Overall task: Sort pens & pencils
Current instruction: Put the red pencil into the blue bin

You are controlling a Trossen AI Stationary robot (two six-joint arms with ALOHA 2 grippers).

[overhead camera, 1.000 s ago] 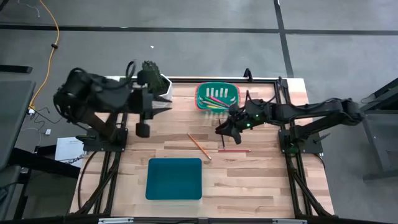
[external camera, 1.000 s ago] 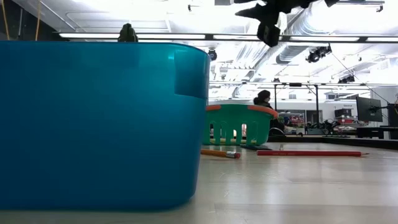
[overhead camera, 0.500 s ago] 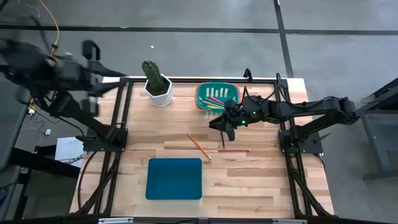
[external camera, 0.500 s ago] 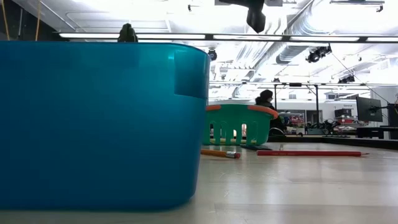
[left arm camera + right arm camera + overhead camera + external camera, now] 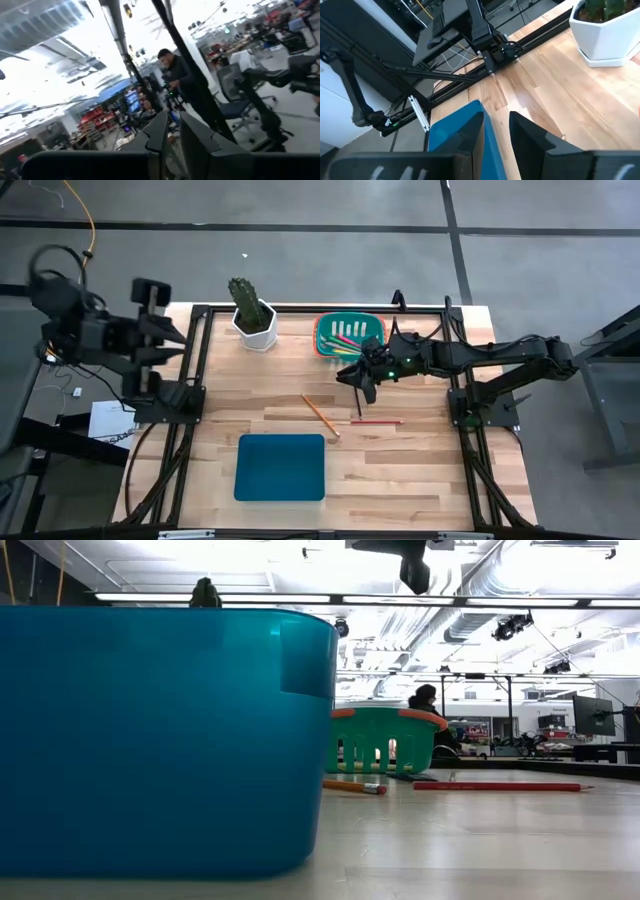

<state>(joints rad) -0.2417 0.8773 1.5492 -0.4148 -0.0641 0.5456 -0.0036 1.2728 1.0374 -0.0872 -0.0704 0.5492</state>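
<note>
Flanking pencils (image 5: 322,415): bin (image 5: 281,467), basket (image 5: 349,334)

The left arm is drawn back beyond the left edge of the desk and folded near its base, its wrist raised and pointed out into the room. The left claw (image 5: 170,132) is seen with only a narrow gap between its fingers. The right arm is stretched across the desk, bent downward at the wrist. The right claw (image 5: 495,132) is held above the desk, fingers slightly parted, nothing between them.
</note>
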